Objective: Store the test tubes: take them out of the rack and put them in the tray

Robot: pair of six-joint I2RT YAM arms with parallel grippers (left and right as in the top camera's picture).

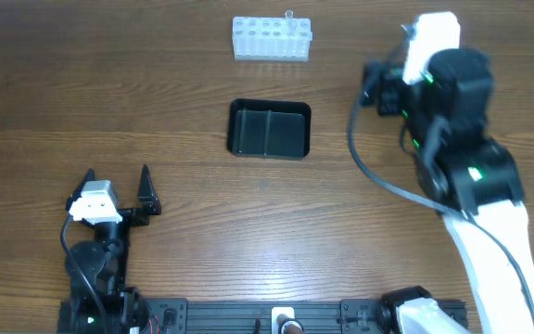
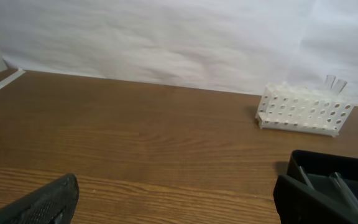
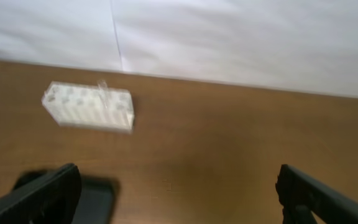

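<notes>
Left pincer (image 1: 117,178) rests low near its base, released, fingers wide apart, grasping nothing. Farther up the table (image 1: 156,93), the black tray (image 1: 270,105) has tubes (image 2: 344,190) lying in it. Right pincer (image 3: 178,171) hangs lifted at the right, also spread and empty. Farthest off, the white rack (image 1: 271,39) seems to hold two last tubes (image 1: 290,16). Another pick looks due: line up above one tube and close on its top.

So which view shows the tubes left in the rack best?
Left wrist view: two test tubes stand clear above the rack, side-on. Top view gives a small nub; right wrist view, a faint streak.
</notes>
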